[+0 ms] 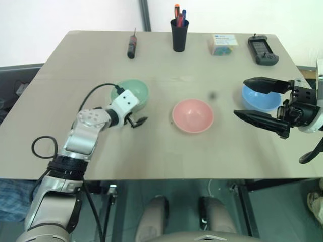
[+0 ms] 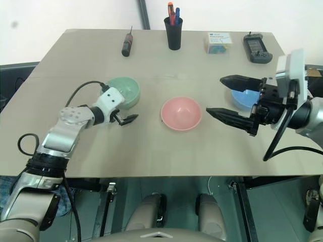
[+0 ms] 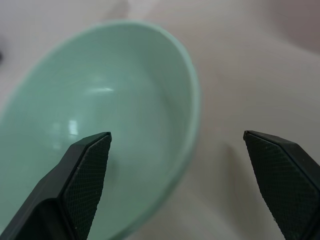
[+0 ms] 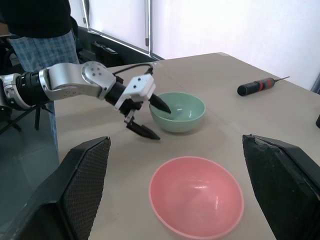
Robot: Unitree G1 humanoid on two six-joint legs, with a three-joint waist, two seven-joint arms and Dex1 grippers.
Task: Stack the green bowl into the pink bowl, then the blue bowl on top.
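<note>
Left gripper (image 4: 148, 117), jaws spread wide, is straddling the near rim of the green bowl (image 1: 135, 93) at centre-left (one finger inside, one outside); pink bowl (image 1: 192, 115) is sitting mid-frame, well apart.

Silver robot arm w/ white wrist block, looped black cable, black textured fingers (image 3: 85, 175); right gripper (image 1: 262, 108) black.

Three bowls: green bowl (image 1: 135, 93), pink bowl (image 1: 192, 115), blue bowl (image 1: 260, 99). One screwdriver (image 1: 132, 47), one pen cup (image 1: 179, 34).
</note>
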